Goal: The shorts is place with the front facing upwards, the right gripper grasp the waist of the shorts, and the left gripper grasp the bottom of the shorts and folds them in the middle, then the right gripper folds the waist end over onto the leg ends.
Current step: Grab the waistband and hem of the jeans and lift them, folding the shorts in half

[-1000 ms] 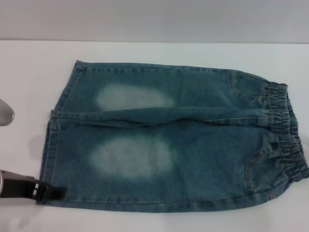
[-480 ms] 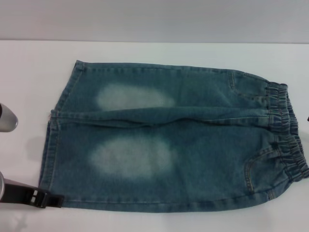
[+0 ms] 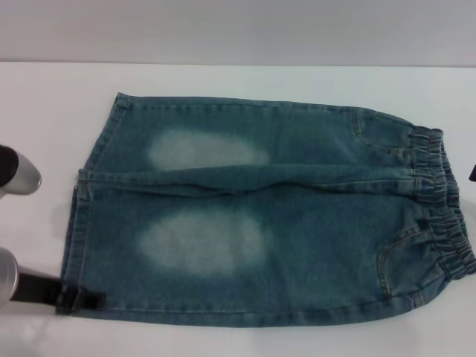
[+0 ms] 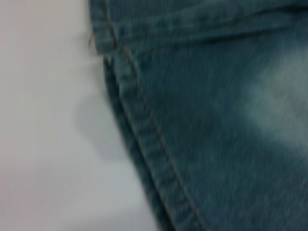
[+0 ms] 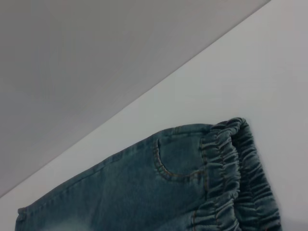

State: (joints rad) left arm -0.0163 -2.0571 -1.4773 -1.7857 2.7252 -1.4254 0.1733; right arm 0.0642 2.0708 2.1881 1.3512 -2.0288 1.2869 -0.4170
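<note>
Both leg ends [image 3: 78,223] point left, the waist [image 3: 439,201] right.

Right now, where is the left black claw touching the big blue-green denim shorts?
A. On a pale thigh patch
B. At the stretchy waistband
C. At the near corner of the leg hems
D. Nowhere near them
C: the left gripper sits at the near hem corner of the blue-green denim shorts, far from the gathered waistband.

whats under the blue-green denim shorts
The blue-green denim shorts lie flat on a white table; bare tabletop shows around them. Whatever is beneath the cloth is covered. The left gripper sits at the near hem corner.
</note>
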